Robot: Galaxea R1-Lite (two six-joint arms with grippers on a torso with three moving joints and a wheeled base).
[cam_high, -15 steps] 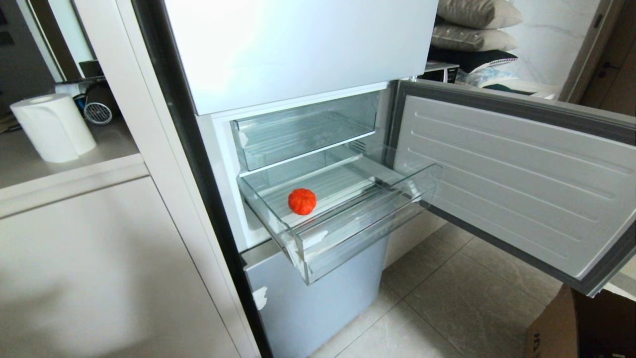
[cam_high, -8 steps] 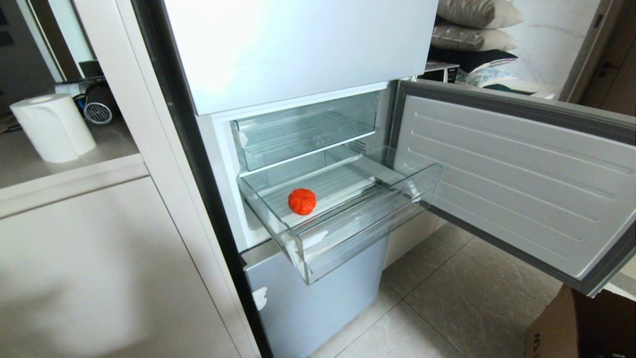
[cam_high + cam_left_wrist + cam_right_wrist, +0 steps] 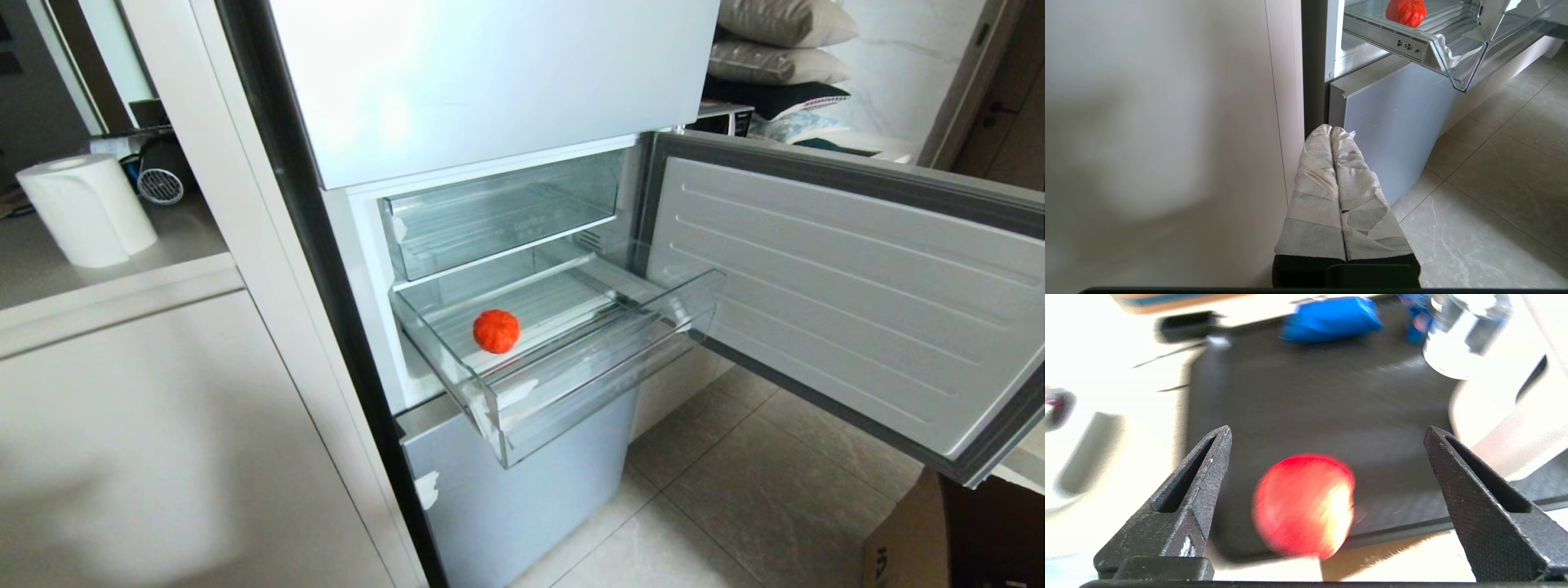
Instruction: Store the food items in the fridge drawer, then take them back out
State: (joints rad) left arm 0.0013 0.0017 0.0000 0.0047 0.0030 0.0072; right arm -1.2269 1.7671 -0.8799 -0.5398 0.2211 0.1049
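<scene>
My right end effector (image 3: pixel 1327 433) is spread wide and grasping nothing, aimed down at a red food item (image 3: pixel 1304 506) lying between its fingers on a dark mat (image 3: pixel 1310 400); that round item may roll off the mat if one finger strikes it first. My left end effector (image 3: pixel 1331 132) is clenched, parked low beside the fridge drawer (image 3: pixel 604 367), which holds the ribbed food item (image 3: pixel 496 330).

Fridge drawer (image 3: pixel 571 359): clear glossy plastic, ribbed floor. Door panels (image 3: pixel 490 73): pale-blue, glossy, smooth. Ribbed food item (image 3: pixel 496 331): matt orange-red. Left gripper (image 3: pixel 1331 130) fingers wrapped in whitish cloth-like tape, creased. Right gripper (image 3: pixel 1327 433) fingers: black, textured, matt. Round red fruit (image 3: pixel 1304 506) on matt black mat (image 3: pixel 1306 408). Floor tiles (image 3: pixel 759 490): smooth, slight sheen.
</scene>
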